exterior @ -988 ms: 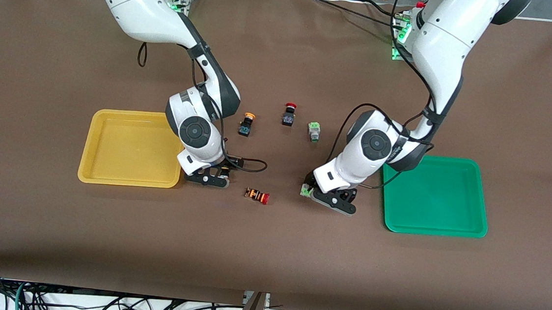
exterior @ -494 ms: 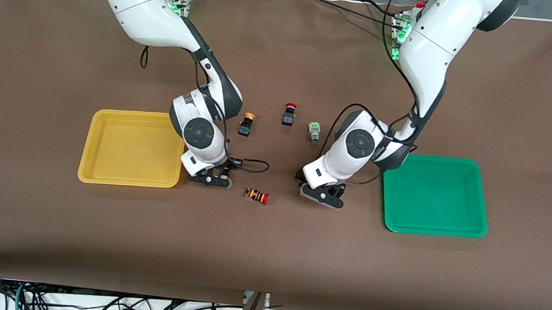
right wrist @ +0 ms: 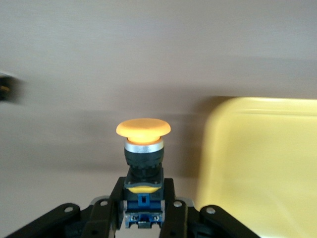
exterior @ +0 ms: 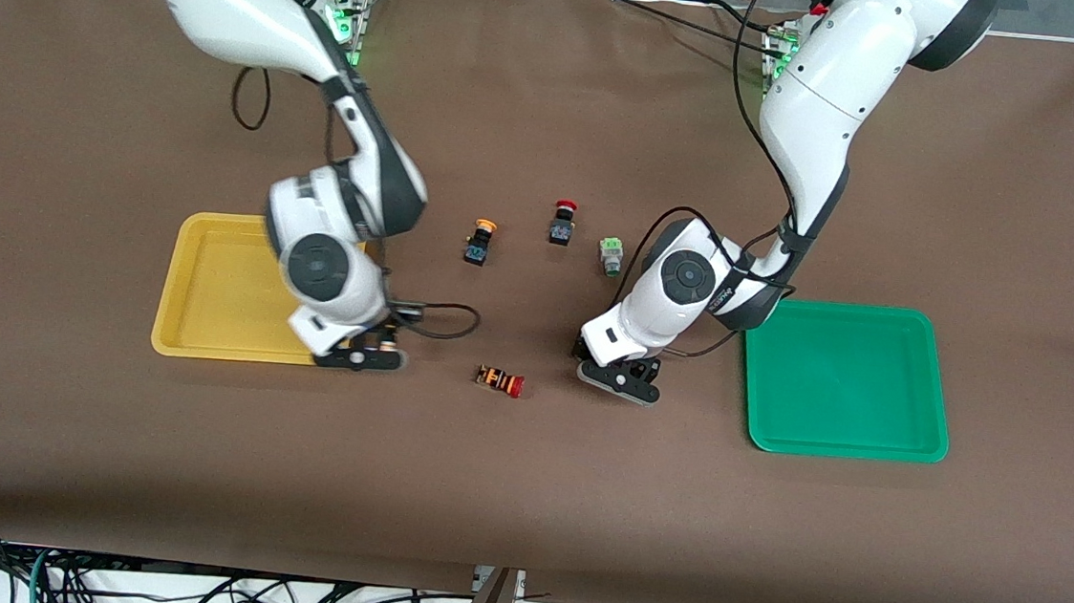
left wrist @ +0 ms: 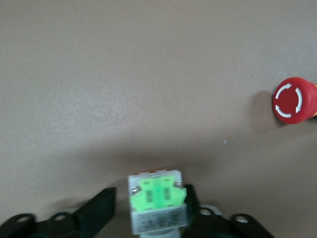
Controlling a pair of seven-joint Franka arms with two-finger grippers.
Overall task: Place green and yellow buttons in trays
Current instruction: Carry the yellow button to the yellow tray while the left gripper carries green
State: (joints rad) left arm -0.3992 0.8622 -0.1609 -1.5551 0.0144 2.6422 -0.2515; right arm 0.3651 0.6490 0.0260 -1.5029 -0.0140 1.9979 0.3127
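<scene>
My right gripper [exterior: 360, 357] is shut on an orange-yellow capped button [right wrist: 143, 144] with a black body. It holds the button just short of the edge of the yellow tray [exterior: 207, 350] that is nearest the table's middle. The tray also shows in the right wrist view [right wrist: 262, 163]. My left gripper [exterior: 617, 380] is low on the table beside the green tray [exterior: 841, 452]. Its fingers stand open around a pale green button [left wrist: 157, 206]; one finger touches it and the other is a little apart. The hand hides this button in the front view. A second yellow button [exterior: 480, 239] and a second green button [exterior: 611, 255] lie mid-table.
A red-capped black button [exterior: 562, 222] stands between the two loose buttons. A red-capped button with an orange-striped body [exterior: 500, 380] lies between the grippers; its red cap shows in the left wrist view [left wrist: 294, 100]. Both trays hold nothing.
My right gripper has carried the yellow button toward the yellow tray. My left gripper has slid over the green button, which showed beside it earlier and is now covered.
</scene>
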